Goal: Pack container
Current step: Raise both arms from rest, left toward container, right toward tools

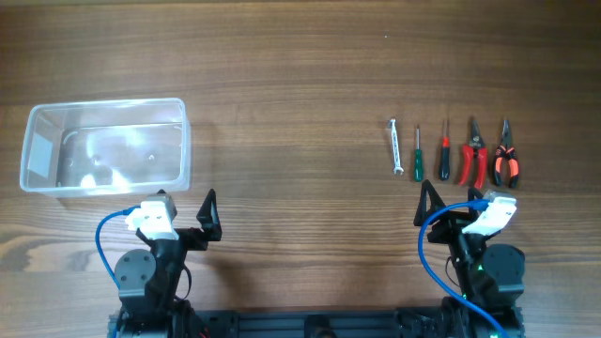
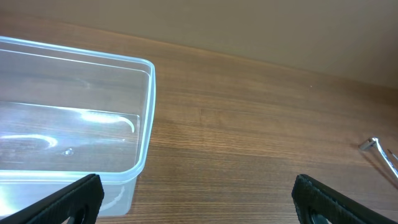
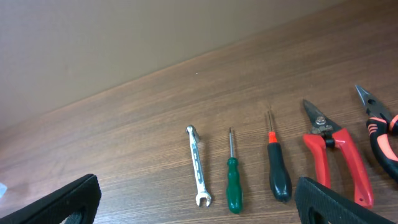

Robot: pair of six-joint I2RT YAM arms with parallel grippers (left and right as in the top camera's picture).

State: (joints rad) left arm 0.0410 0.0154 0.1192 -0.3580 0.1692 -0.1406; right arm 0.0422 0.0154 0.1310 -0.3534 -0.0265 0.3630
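Two pairs stand spread wide and empty: left fingers (image 2: 68, 202), right fingers (image 3: 62, 202). Just ahead of the left fingers, the clear plastic container (image 1: 108, 103) sits on the tabletop (image 1: 300, 56). It is likely light, stiff and slick, so pinch its thick rim.

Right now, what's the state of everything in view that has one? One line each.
container: upright, no lid, empty
wrench: lying flat, untouched
green screwdriver: lying flat, untouched
black screwdriver: lying flat, untouched
red snips: lying flat, blades shut
orange pliers: lying flat, jaws shut
left hand: open, holding nothing
right hand: open, holding nothing
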